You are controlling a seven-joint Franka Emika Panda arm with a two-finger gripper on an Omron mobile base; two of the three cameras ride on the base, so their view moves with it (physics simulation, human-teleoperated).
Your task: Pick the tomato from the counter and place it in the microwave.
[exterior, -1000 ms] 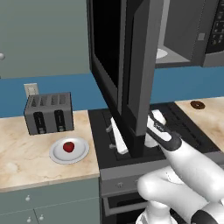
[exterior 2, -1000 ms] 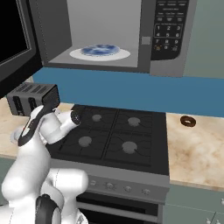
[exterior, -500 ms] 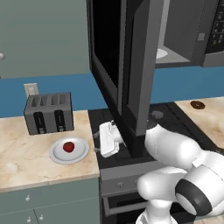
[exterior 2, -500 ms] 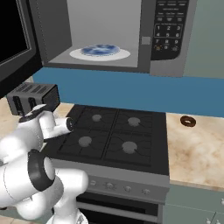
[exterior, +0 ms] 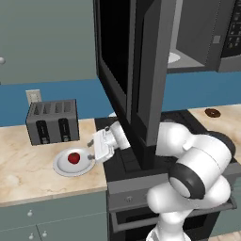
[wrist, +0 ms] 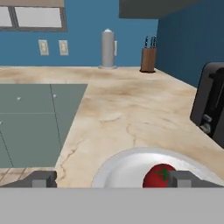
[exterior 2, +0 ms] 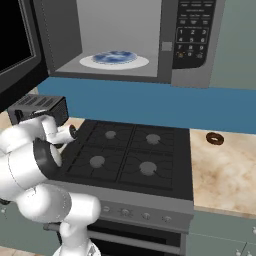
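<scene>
- Red and glossy, the tomato (exterior: 73,157) sits on a white plate (exterior: 61,167) on the table (exterior: 28,174), near its front edge and just in front of the toaster (exterior: 52,121).
- In the hand view the tomato (wrist: 160,176) shows a green stem mark and lies on the plate (wrist: 127,168) low in the picture, close to one of the two fingertips (wrist: 183,178).
- The gripper (exterior: 93,149) is level with the plate's right rim, pointing sideways toward the tomato from the stove side; its fingers are spread wide and hold nothing.
- In the hand view the gripper (wrist: 113,180) has its tips far apart, with the plate between them.
- The gripper is near the tomato but not touching it.
- The microwave (exterior 2: 125,40) hangs above the stove (exterior 2: 125,160); its door (exterior: 141,70) stands open, and a white turntable (exterior 2: 114,60) with a blue pattern lies inside.
- A dark donut (exterior 2: 215,138) rests on the table right of the stove, well apart from the tomato.
- In the right base view the toaster (exterior 2: 37,107) stands behind the arm's white links.
- Far along the table in the hand view stand a grey cylinder (wrist: 107,49) and a knife block (wrist: 148,59).
</scene>
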